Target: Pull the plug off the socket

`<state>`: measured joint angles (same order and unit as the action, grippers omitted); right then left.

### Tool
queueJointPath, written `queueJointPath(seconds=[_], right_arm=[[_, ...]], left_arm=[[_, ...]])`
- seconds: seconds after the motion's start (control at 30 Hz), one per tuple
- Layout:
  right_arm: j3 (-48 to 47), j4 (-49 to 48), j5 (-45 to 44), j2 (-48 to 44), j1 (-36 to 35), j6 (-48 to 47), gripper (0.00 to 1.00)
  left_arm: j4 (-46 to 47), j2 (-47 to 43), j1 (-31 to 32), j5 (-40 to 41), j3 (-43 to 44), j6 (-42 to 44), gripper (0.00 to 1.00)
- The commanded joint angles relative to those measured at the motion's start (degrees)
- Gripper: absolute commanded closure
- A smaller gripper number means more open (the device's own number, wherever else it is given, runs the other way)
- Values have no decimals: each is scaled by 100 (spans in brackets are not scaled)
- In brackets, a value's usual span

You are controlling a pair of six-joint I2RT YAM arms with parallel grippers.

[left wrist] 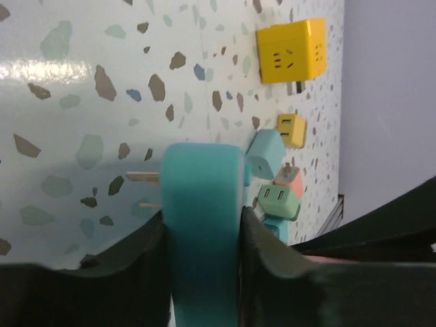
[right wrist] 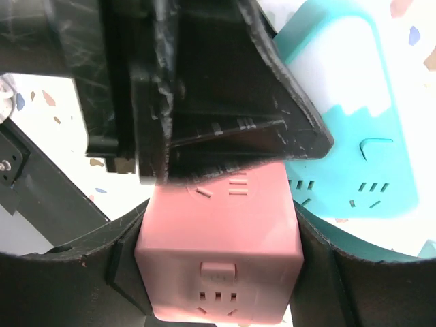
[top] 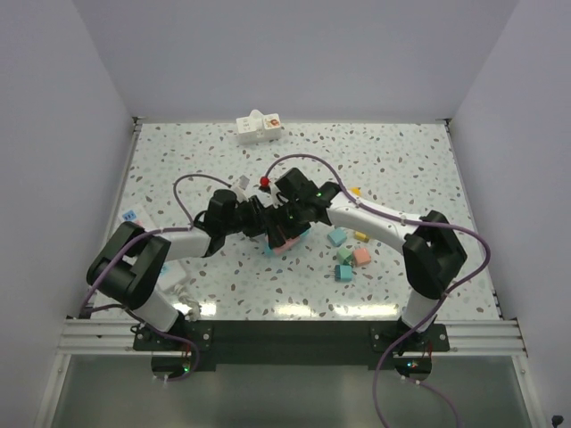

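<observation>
The left gripper (left wrist: 202, 216) is clamping the teal plug (left wrist: 203, 178), whose 2 prongs (left wrist: 143, 178) are showing bare above the table (left wrist: 82, 102). The right gripper (right wrist: 218, 228) is squeezing the pink socket (right wrist: 221, 262) just beside it.

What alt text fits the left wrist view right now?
A teal plug is clamped between the left gripper's black jaws, its two metal prongs bare, with the speckled table behind. A yellow socket cube and smaller coloured adapters lie beyond.
</observation>
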<state>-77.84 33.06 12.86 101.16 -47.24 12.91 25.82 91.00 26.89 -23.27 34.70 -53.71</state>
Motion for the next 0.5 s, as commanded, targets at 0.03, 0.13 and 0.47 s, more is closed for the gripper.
queueJointPath(seconds=[0.03, 0.13, 0.47], right_arm=[[-583, -696, -319, -431, 5, 212, 100], [-609, -573, -381, -527, 31, 282, 100], [-311, 658, 630, -2240, 1410, 617, 100]], left_arm=[[416, 41, 202, -381, -86, -25, 84], [222, 40, 193, -231, -69, 141, 100], [-77, 58, -201, 112, -367, 766, 100]])
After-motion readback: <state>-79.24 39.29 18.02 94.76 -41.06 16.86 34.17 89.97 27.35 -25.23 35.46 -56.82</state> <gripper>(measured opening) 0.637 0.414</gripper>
